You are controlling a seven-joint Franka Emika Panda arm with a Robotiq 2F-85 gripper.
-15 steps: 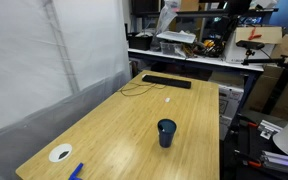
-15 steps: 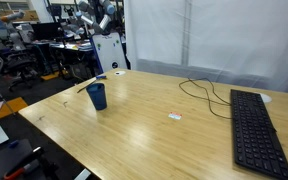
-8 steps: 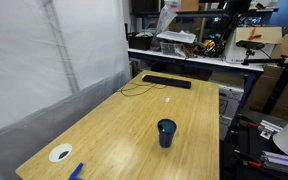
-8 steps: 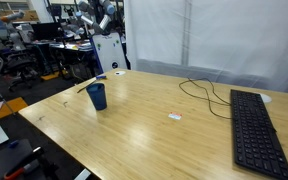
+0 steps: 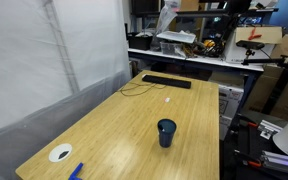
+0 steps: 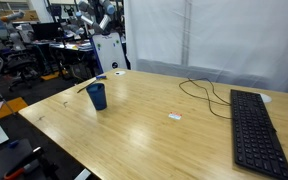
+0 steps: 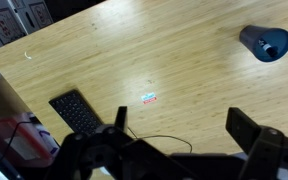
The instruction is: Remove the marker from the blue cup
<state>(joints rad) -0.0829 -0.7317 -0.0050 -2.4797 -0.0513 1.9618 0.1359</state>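
Observation:
The blue cup (image 5: 166,133) stands upright on the wooden table (image 5: 114,130) near one long edge; it also shows in an exterior view (image 6: 97,96) and at the top right of the wrist view (image 7: 265,42). A thin dark marker (image 6: 84,87) lies inside the cup. The marker can be made out in the wrist view. My gripper (image 7: 184,125) is open and empty. It hangs high above the table, far from the cup, with both dark fingers at the bottom of the wrist view.
A black keyboard (image 5: 166,82) (image 6: 256,130) (image 7: 79,112) lies at one end of the table, with a thin cable (image 6: 209,95) beside it. A small sticker (image 7: 149,98) lies mid-table. A white disc (image 5: 60,154) and a flat blue object (image 5: 76,170) sit at a corner. Cluttered benches stand around.

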